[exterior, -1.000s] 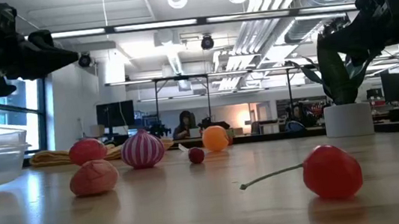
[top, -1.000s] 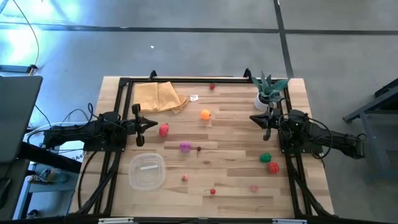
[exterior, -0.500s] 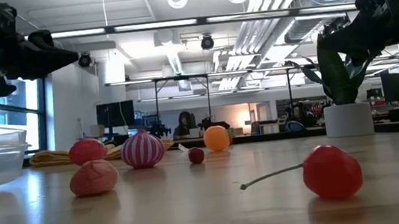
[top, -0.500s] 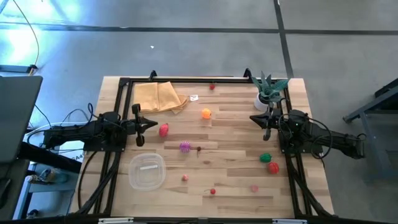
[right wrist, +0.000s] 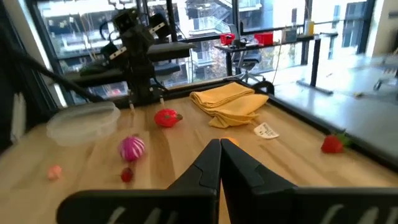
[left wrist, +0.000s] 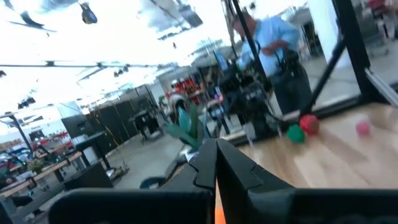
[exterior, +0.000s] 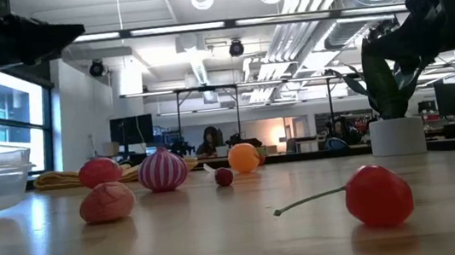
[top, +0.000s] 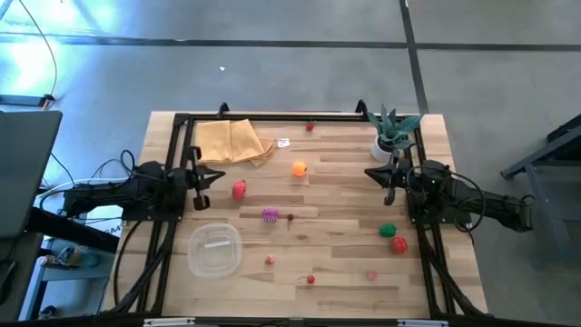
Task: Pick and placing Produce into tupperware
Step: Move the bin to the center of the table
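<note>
The left gripper point(top: 201, 175), fingers together and empty, has risen a little, still to the left of the red fruit point(top: 240, 189), while the clear tupperware point(top: 214, 249) at lower left sits unfilled

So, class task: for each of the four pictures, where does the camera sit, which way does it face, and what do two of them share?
High: overhead, straight down on the table; both arms show.
Low: at tabletop height, level across to the room; arms overhead.
Left wrist: on the left arm, past the shut left gripper, facing the right arm.
Right wrist: on the right arm, past the shut right gripper, facing the left arm.
Shared: high and right wrist both show the yellow cloth and tupperware.
</note>
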`<state>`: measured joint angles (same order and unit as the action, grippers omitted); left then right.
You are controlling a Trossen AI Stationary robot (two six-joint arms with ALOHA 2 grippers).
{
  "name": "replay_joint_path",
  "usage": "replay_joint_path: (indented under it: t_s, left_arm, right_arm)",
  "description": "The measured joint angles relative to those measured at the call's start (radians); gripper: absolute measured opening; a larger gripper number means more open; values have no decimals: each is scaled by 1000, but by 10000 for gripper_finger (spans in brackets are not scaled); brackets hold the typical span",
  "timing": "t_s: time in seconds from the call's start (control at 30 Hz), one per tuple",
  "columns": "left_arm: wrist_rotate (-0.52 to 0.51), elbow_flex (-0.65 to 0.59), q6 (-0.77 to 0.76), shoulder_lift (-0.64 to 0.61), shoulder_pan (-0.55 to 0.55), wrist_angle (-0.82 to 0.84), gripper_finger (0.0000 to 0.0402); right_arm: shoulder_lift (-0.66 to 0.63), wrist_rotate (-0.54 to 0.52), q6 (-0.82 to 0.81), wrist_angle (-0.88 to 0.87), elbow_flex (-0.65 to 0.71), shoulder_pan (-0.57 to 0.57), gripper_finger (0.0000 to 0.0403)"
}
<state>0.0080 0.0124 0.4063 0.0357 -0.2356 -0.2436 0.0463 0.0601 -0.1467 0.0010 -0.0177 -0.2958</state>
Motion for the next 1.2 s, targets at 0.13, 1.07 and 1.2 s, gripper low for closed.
replay_joint_path:
  t_s: [0.13,1.07,1.2]
  left_arm:
    - [0,0,0,0,0,-32,1]
    - [-20,0,59,0,0,6,1]
    - [-20,0,61,0,0,54,1]
  right_arm:
    - [0,0,-144,1,0,0,0]
    - [0,-186,-5,86,0,2,0]
    - [0,-324,64,87,0,2,0]
